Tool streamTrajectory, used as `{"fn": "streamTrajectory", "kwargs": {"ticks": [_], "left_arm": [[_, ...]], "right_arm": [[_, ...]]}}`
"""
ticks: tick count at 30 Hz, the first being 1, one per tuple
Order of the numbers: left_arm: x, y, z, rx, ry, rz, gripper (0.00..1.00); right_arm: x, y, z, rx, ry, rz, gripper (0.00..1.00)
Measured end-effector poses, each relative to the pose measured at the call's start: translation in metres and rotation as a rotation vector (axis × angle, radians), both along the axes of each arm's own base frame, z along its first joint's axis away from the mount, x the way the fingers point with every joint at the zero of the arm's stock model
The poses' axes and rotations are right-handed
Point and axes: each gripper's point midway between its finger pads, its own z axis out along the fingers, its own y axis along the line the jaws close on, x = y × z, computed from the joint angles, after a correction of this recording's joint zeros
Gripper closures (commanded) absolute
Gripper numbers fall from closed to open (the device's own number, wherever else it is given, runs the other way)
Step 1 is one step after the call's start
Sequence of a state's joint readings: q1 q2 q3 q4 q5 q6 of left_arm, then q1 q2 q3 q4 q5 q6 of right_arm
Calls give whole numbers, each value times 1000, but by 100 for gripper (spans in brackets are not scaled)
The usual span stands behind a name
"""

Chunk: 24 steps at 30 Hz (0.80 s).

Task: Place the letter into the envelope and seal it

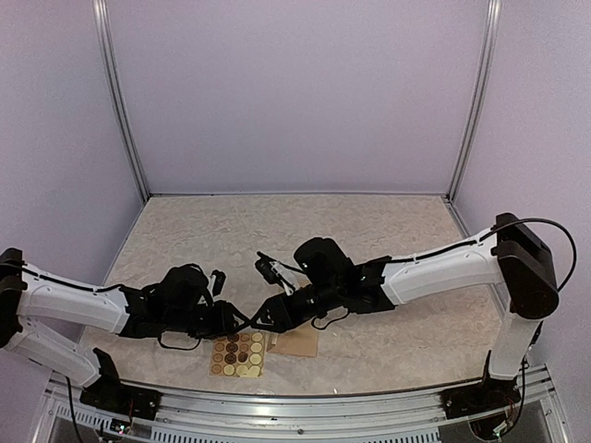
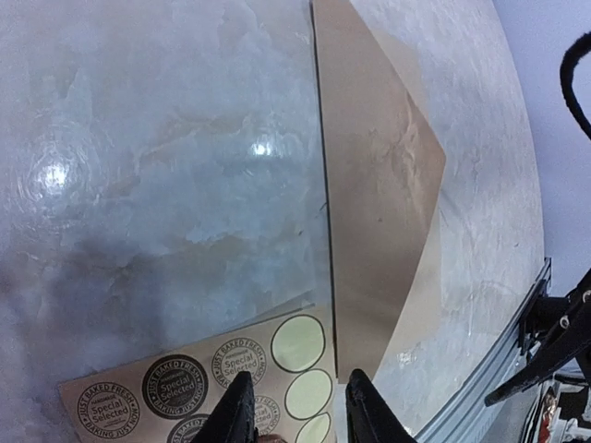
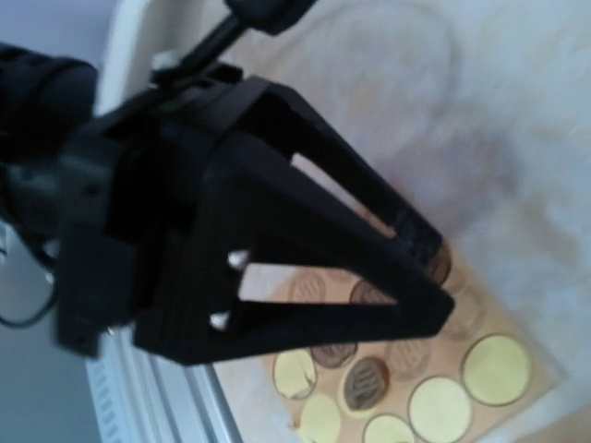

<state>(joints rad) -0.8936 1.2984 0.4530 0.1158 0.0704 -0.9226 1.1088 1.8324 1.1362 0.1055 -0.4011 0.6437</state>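
The tan envelope [image 1: 300, 343] lies near the table's front edge. In the left wrist view the envelope [image 2: 369, 185] shows its pointed flap, tip toward the right. The letter is hidden. My left gripper [image 1: 245, 320] hangs low over the corner of a tan sticker sheet [image 1: 238, 355]. From the wrist, the left gripper [image 2: 297, 411] is open, its fingers astride the sheet's pale round stickers beside the envelope's edge. My right gripper [image 1: 266, 316] sits tip to tip with the left one. Its own fingers do not show in the right wrist view, where the left gripper's black frame [image 3: 277, 231] fills the picture.
The sticker sheet [image 2: 175, 383] carries dark printed and pale blank rounds [image 3: 443, 388]. An aluminium rail [image 1: 305, 406] runs along the near edge, close to the envelope [image 2: 499, 360]. Purple walls close in the table at the back and both sides.
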Motion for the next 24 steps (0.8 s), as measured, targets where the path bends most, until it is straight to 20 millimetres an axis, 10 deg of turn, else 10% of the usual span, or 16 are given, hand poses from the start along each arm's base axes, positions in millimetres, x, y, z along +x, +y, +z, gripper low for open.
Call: {"fn": "streamTrajectory", "kwargs": {"ticks": [9, 24], "left_arm": [[-25, 15, -31, 45, 81, -20, 82], [-32, 25, -42, 37, 82, -14, 86]], "right_arm": [[-15, 18, -55, -137, 60, 63, 68], [-14, 36, -91, -213, 77, 114, 76]]}}
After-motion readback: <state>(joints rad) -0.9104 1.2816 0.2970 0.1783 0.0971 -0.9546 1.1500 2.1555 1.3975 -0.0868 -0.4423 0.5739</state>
